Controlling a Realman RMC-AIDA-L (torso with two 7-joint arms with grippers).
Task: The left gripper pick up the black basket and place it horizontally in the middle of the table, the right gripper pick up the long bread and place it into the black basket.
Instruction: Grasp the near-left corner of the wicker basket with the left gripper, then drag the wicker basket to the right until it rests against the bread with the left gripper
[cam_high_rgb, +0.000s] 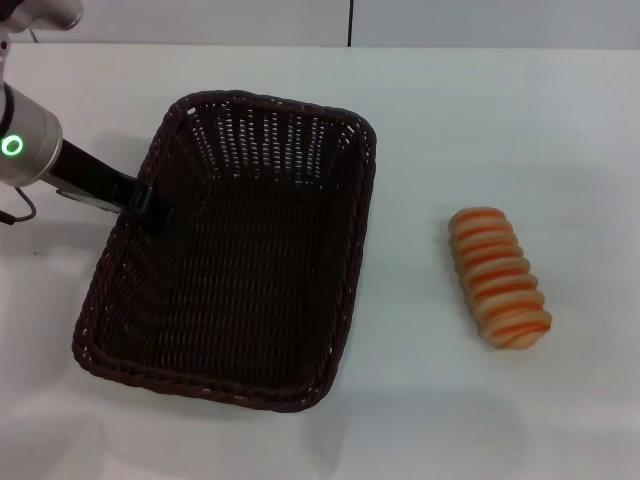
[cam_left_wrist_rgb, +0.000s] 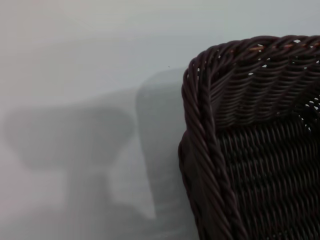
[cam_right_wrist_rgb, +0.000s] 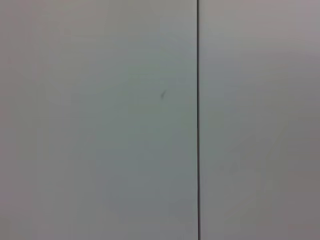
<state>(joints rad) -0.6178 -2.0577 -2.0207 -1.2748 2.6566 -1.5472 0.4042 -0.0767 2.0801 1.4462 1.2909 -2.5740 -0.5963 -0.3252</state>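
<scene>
The left tool (cam_high_rgb: 160, 213) sits at the left rim of the black basket (cam_high_rgb: 240, 260), seemingly clamped on it — a thin hold, so the basket could twist or slip; the long bread (cam_high_rgb: 499, 277) lies on the worktop (cam_high_rgb: 560, 130), right; right tool unseen.

No text, label, brand, number or sign can be read anywhere in the three views.
</scene>
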